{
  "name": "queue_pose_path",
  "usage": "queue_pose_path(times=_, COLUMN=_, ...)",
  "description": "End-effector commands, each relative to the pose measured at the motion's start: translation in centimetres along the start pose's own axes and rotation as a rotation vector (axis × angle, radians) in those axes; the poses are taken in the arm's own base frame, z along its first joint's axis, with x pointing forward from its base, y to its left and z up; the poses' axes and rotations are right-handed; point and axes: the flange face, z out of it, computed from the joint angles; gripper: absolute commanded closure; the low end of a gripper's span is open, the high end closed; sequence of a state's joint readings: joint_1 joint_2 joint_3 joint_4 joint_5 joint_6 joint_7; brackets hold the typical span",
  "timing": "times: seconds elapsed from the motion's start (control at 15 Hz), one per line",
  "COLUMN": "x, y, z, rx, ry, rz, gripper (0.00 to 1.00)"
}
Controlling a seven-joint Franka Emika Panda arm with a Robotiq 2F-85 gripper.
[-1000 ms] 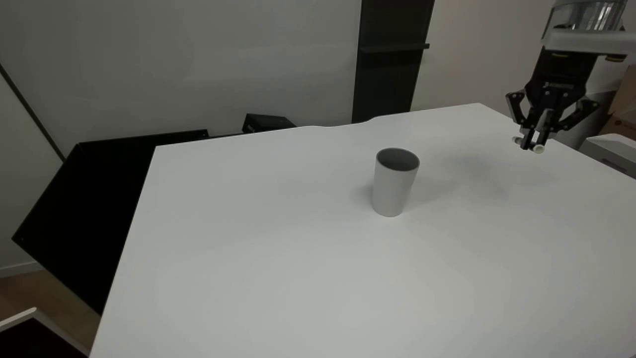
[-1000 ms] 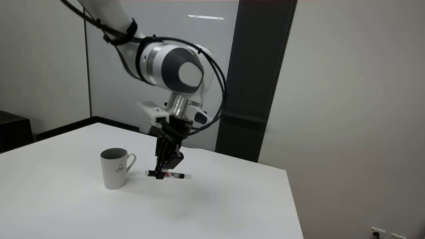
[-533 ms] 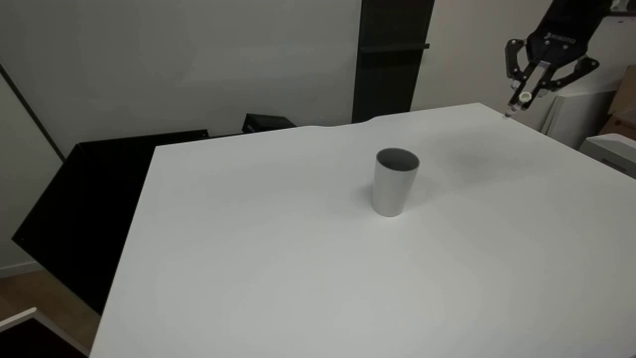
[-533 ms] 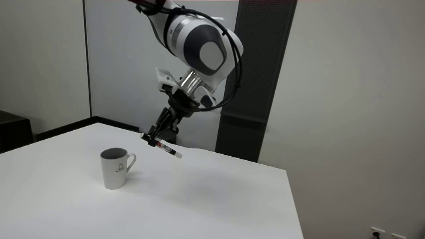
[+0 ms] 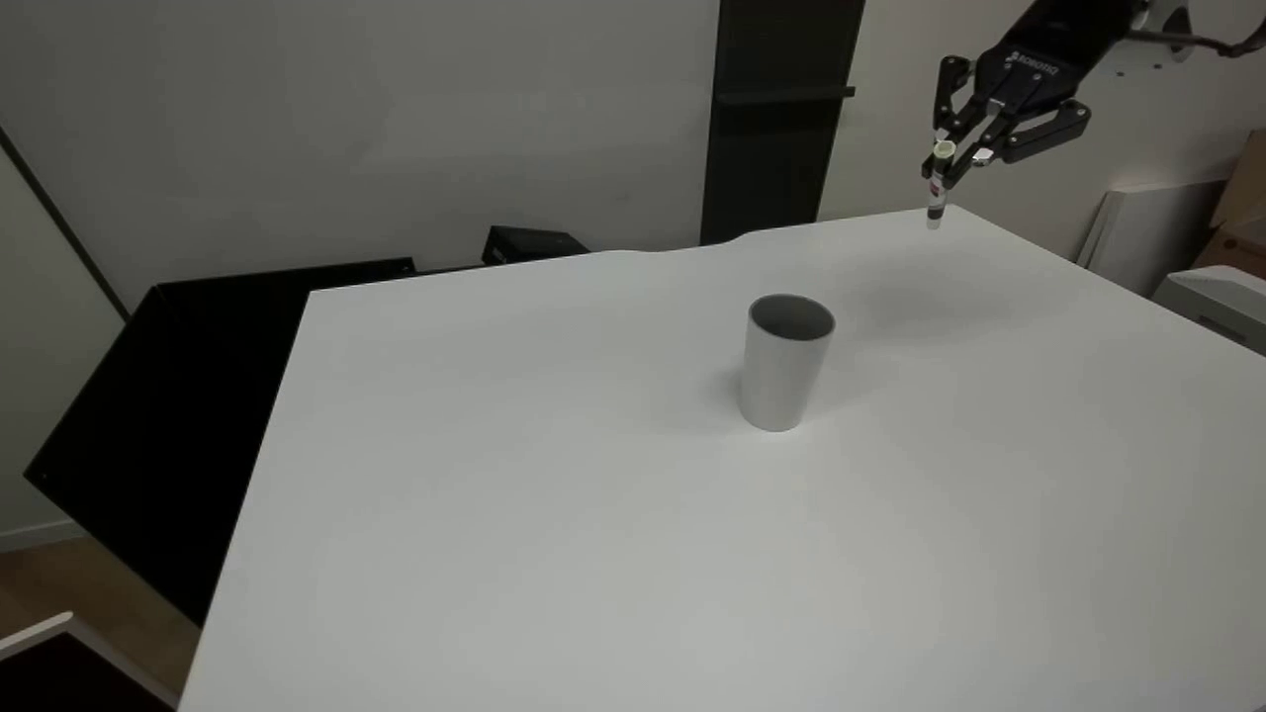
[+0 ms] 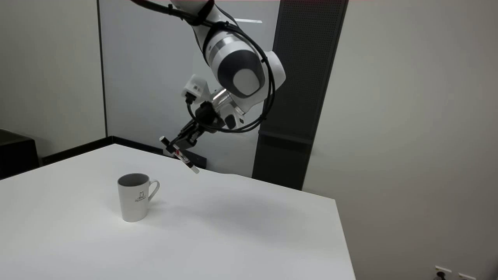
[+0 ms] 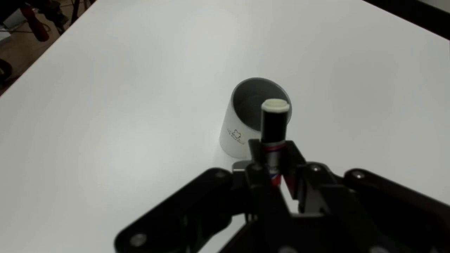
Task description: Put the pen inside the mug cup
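Note:
My gripper (image 5: 946, 170) is shut on the pen (image 5: 936, 196) and holds it well above the table. The pen is dark with a red part and whitish ends. It looks nearly upright in an exterior view and slants down to the right in an exterior view (image 6: 183, 157). The mug cup (image 5: 778, 386) stands upright on the table, light grey with a dark inside. Its handle shows in an exterior view (image 6: 155, 189). In the wrist view the pen's near end (image 7: 274, 121) overlaps the mug's opening, with the mug (image 7: 235, 137) beyond it. The pen's far end is hidden there.
The white table (image 5: 554, 514) bears the mug. A wall and a dark panel (image 5: 781, 109) rise behind it. A black box-like object (image 5: 534, 244) sits beyond the back edge. A pale box (image 5: 1221, 302) stands beyond the right edge.
My gripper has risen and tilted, carrying the pen, and has moved left in both exterior views. The pen has turned from nearly level to steeply slanted. The mug has not moved.

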State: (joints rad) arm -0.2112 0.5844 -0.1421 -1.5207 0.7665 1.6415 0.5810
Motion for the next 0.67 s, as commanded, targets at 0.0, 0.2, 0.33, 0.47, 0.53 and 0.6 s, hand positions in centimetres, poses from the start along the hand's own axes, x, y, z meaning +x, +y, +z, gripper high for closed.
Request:
queue_pose_path(times=0.0, x=-1.0, y=-3.2, z=0.8, rx=0.016, ry=-0.051, rz=0.050, gripper=0.93)
queue_pose_path(times=0.2, x=-2.5, y=-5.2, z=2.7, rx=0.024, ry=-0.088, rz=0.025, gripper=0.93)
queue_pose_path(times=0.33, x=-3.6, y=-6.1, z=4.4, rx=0.019, ry=-0.123, rz=0.015, gripper=0.93)
queue_pose_path(times=0.47, x=-4.7, y=-6.8, z=6.3, rx=0.000, ry=-0.152, rz=0.008, gripper=0.93)
queue_pose_path(times=0.53, x=-5.1, y=-7.1, z=7.3, rx=-0.013, ry=-0.164, rz=0.003, gripper=0.93)
queue_pose_path(times=0.6, x=-5.5, y=-7.3, z=8.1, rx=-0.022, ry=-0.175, rz=0.005, gripper=0.93)
